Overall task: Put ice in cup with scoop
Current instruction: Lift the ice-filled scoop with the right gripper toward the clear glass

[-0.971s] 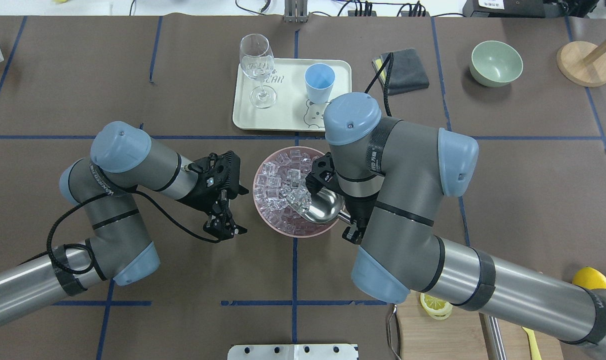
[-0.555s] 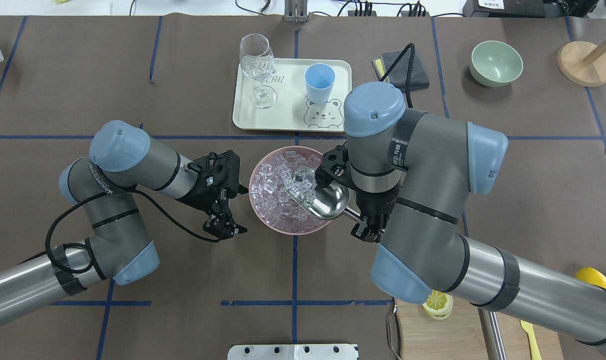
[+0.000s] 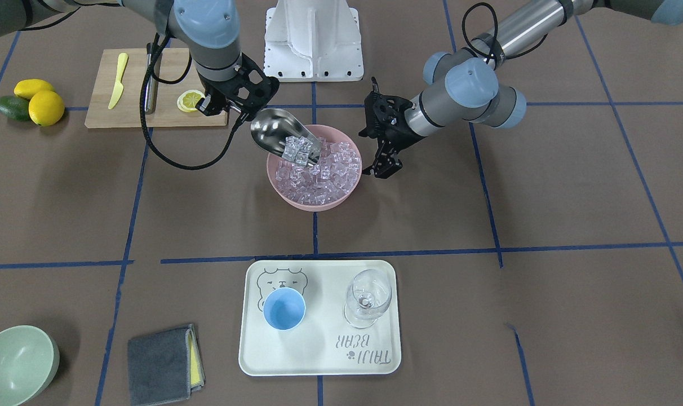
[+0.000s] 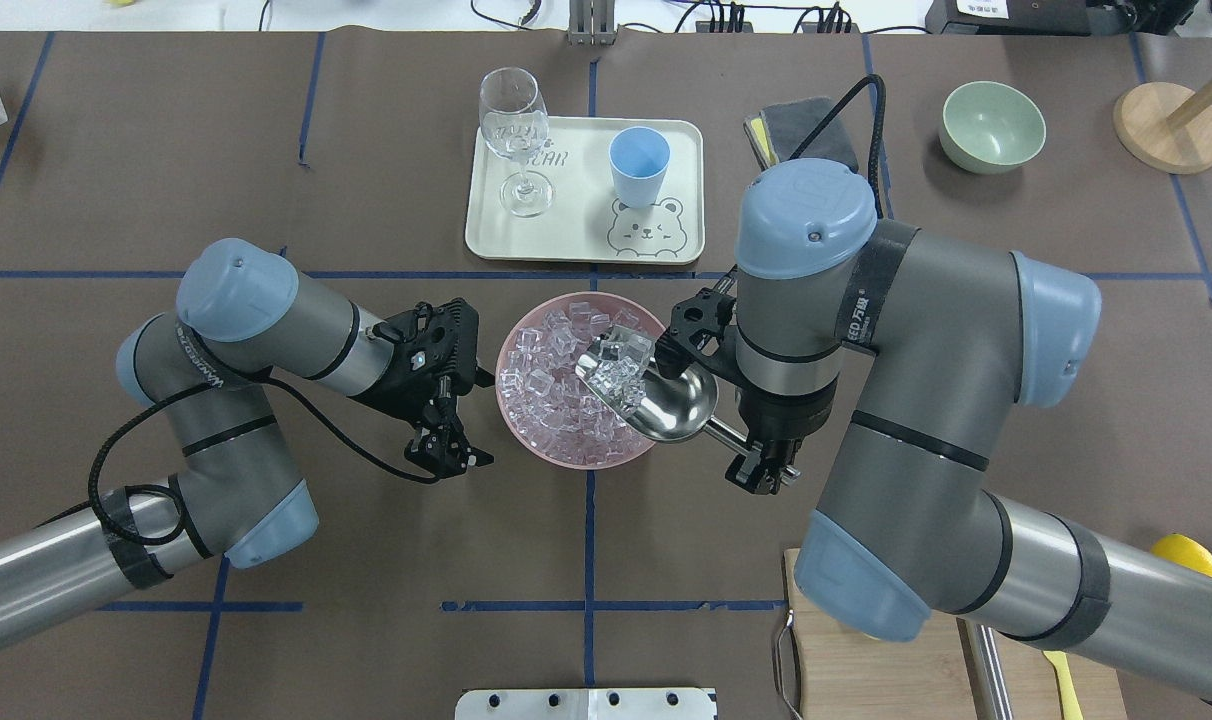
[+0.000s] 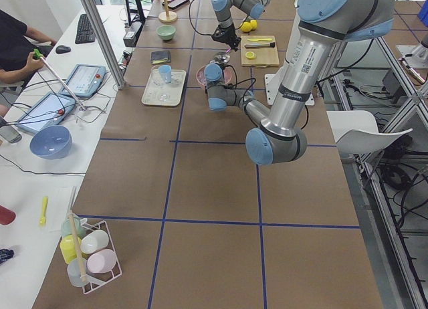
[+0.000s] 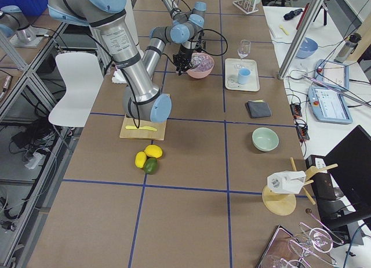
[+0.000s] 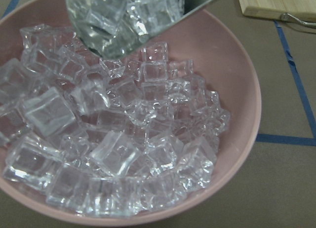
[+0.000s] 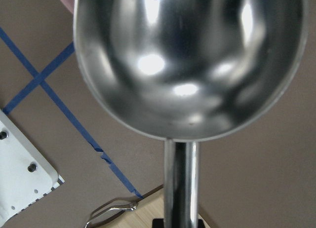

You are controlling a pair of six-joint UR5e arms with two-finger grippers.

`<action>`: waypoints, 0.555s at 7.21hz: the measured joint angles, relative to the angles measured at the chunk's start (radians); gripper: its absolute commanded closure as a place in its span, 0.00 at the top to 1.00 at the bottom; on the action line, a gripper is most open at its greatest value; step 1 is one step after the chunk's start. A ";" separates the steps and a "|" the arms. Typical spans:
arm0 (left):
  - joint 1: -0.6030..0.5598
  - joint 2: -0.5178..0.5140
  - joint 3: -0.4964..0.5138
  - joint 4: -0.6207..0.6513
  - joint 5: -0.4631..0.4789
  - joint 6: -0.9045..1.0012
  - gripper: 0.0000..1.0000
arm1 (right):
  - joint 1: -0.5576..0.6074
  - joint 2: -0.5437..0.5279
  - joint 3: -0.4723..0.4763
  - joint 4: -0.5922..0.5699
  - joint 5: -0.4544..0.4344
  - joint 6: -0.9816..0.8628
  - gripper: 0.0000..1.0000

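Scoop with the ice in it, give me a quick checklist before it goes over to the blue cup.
1. Ice loaded in the scoop: ok, several cubes sit in the trough.
2. Right gripper shut on the scoop's bar handle: ok.
3. Scoop raised off the pile in the pink bowl: ok, the left wrist view shows it above the cubes.
4. Scoop level enough for the carry: cannot tell; the cubes lie near its open front lip.
5. Cup upright, open and empty on the tray: ok.
6. Wine glass apart from the cup: ok.
7. Left gripper open beside the bowl, off the path: ok.
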 measured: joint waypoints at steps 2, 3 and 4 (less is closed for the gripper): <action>-0.008 0.001 0.000 0.001 -0.001 -0.011 1.00 | 0.014 -0.001 0.017 0.035 -0.003 0.135 0.00; -0.011 0.002 0.000 0.001 -0.001 -0.029 1.00 | 0.033 0.000 0.014 0.057 -0.004 0.208 0.00; -0.013 0.004 0.000 0.001 -0.002 -0.046 1.00 | 0.058 0.006 0.001 0.067 -0.003 0.271 0.00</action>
